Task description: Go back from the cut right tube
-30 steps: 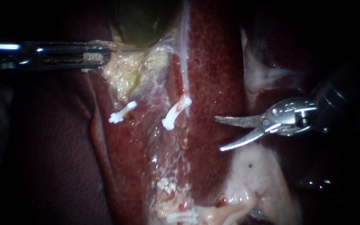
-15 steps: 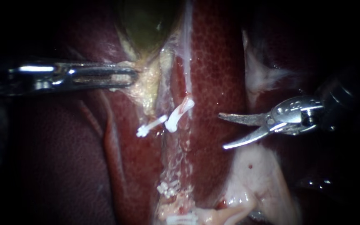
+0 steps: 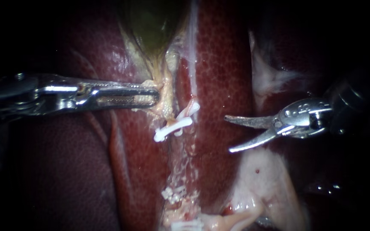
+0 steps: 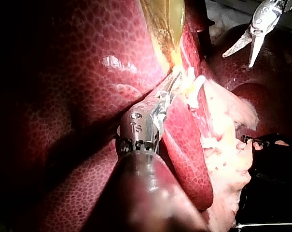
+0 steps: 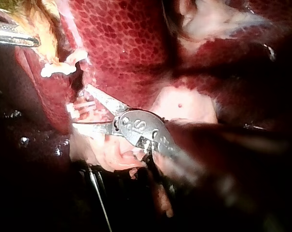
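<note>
Left instrument [image 3: 153, 96], jaws clamped on pale gallbladder [image 3: 150, 25] tissue, has slid in toward the clips [image 3: 172, 127]. Right instrument [image 3: 228, 134] — blades apart, empty — holds well clear of the cut right tube [image 3: 190, 108] mid-liver [image 3: 223, 64]; the retreat looks nearly done.

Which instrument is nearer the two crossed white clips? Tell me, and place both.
Left. The left instrument grips yellowish tissue just up-left of the white clips; the right instrument, blades open, sits clear off to their right over the liver.
</note>
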`<state>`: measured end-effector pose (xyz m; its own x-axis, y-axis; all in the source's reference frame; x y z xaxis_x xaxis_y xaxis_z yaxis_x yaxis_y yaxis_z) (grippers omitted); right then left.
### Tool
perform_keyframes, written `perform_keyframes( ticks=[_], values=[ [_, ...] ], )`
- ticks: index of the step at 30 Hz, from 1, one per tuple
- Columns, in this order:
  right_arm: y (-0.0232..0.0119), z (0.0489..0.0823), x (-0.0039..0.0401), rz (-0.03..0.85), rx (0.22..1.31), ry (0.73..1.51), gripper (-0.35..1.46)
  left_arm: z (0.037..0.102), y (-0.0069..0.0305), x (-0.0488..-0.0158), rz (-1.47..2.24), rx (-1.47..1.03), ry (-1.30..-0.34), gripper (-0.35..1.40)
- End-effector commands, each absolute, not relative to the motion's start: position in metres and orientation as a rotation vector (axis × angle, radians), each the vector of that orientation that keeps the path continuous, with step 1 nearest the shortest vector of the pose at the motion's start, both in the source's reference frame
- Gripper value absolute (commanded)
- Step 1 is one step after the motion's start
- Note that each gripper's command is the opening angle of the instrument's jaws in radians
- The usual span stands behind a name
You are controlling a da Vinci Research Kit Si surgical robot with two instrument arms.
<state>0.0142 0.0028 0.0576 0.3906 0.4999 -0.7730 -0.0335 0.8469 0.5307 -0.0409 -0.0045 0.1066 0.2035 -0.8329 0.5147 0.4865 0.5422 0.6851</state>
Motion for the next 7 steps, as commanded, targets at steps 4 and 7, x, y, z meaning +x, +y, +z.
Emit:
perform_keyframes(
  ticks=[4, 7],
  values=[
    [0.0028, 0.0576, 0.0142, 0.356, 0.474, 1.127, 1.43, 0.1065, -0.0044, -0.0409, -0.958, 0.418, -0.991, -0.28],
    [0.0027, 0.0577, 0.0145, 0.347, 0.477, 1.131, 1.43, 0.1064, -0.0043, -0.0408, -0.957, 0.42, -0.991, -0.28]
  ],
)
